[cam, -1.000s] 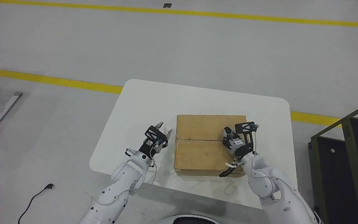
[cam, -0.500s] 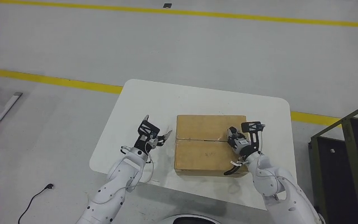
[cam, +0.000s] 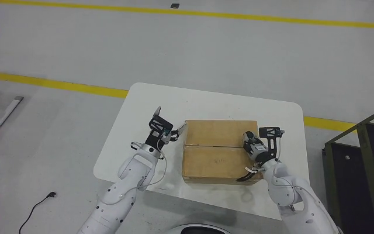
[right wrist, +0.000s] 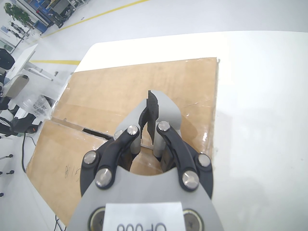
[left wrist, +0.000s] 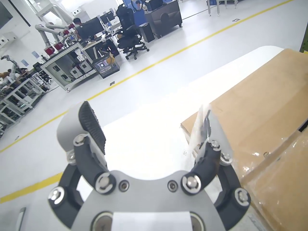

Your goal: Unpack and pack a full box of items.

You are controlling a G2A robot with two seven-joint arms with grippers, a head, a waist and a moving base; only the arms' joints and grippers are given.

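A closed brown cardboard box (cam: 216,149) lies on the white table (cam: 146,111), its two top flaps meeting at a middle seam (cam: 213,146). My left gripper (cam: 164,127) hovers open at the box's left end, near the far corner. In the left wrist view this gripper (left wrist: 149,126) has a scrap of clear tape (left wrist: 201,126) stuck to one finger, beside the box (left wrist: 264,97). My right gripper (cam: 262,144) is shut with nothing visible between the fingers, low over the seam's right end. The right wrist view shows it (right wrist: 151,104) above the box (right wrist: 108,90), where a narrow gap (right wrist: 93,132) opens in the seam.
Bare table surface (right wrist: 259,97) runs to the right of the box and along its far side. A dark metal rack (cam: 350,169) stands off the table's right edge. Yellow floor lines (cam: 58,83) cross behind the table.
My left gripper has risen and opened wider beside the box's left end. My right gripper has slid rightward along the seam to the box's right end.
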